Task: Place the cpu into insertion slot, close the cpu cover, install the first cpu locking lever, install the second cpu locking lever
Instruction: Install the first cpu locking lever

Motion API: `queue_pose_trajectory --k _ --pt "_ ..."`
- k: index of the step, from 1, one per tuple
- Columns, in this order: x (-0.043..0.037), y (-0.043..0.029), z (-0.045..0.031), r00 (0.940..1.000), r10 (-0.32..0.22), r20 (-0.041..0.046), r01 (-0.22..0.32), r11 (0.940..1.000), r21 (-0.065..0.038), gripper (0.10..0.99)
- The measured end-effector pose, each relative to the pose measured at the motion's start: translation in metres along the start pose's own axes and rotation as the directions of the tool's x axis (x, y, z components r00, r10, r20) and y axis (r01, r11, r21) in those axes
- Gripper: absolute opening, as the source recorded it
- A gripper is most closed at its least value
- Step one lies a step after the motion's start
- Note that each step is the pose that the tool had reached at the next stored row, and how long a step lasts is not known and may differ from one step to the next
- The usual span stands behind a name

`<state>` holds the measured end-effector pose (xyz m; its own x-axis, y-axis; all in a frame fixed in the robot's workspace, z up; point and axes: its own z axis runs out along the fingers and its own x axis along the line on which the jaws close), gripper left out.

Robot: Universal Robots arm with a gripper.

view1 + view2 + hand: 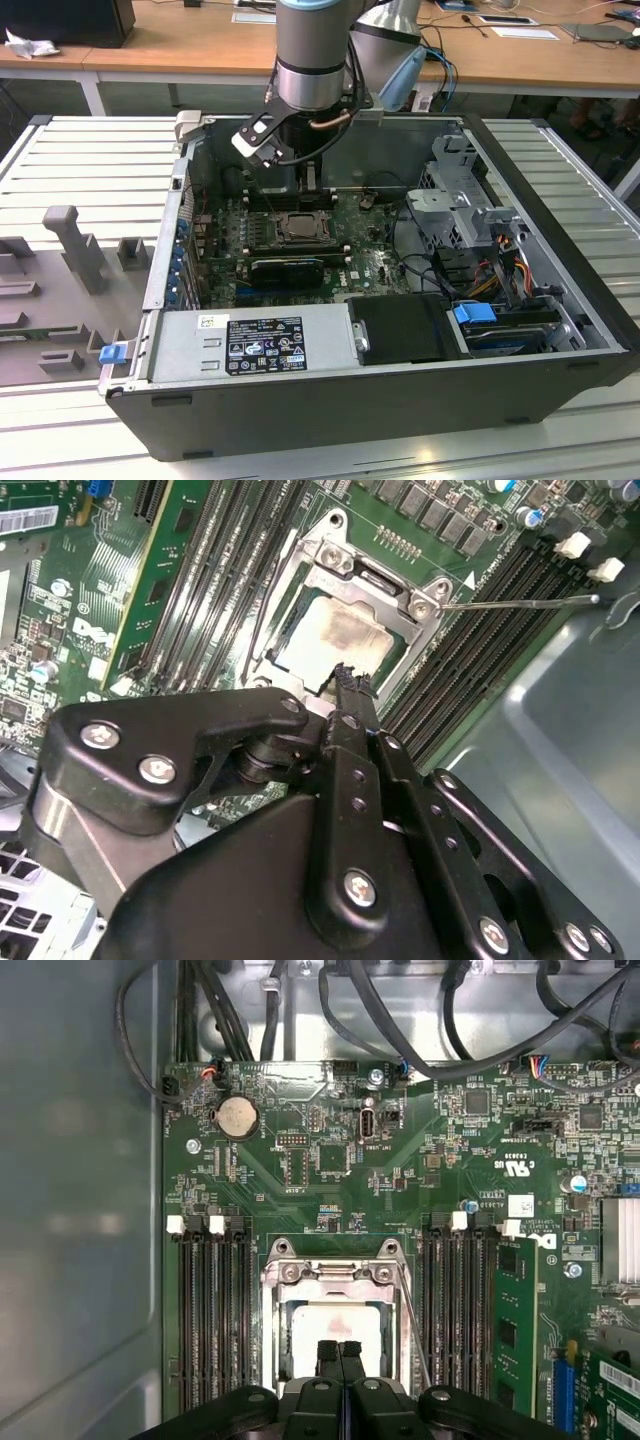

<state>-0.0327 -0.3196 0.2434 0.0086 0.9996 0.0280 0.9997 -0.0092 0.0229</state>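
The cpu (335, 1322) seated, the cpu cover (330, 1272) down; levers left.
We see the chip lying in the insertion slot (272, 1310), framed by the cover; one locking lever (520, 602) looks swung out, unlatched; the gripper (340, 1350) hovers just over the chip, jaws pressed together, holding nothing.

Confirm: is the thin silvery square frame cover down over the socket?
Down: the silvery frame cover lies flat around the pale grey chip.

Even light, seemingly from overhead, washes the slatted table (100, 150) pale, while the open computer case (400, 400) sinks into shadow; glare flares off the cpu (325, 640) and memory slots (215, 570) in the second wrist view.
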Motion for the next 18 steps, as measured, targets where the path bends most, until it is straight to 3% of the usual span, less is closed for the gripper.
queue_pose_trajectory --k 8,18 --pt "0.0003 0.0002 -0.0092 1.0 0.0 0.0001 0.0 1.0 0.0 0.106" --pt "0.0008 0.0007 -0.0302 1.0 0.0 0.0001 0.0 1.0 0.0 0.106"
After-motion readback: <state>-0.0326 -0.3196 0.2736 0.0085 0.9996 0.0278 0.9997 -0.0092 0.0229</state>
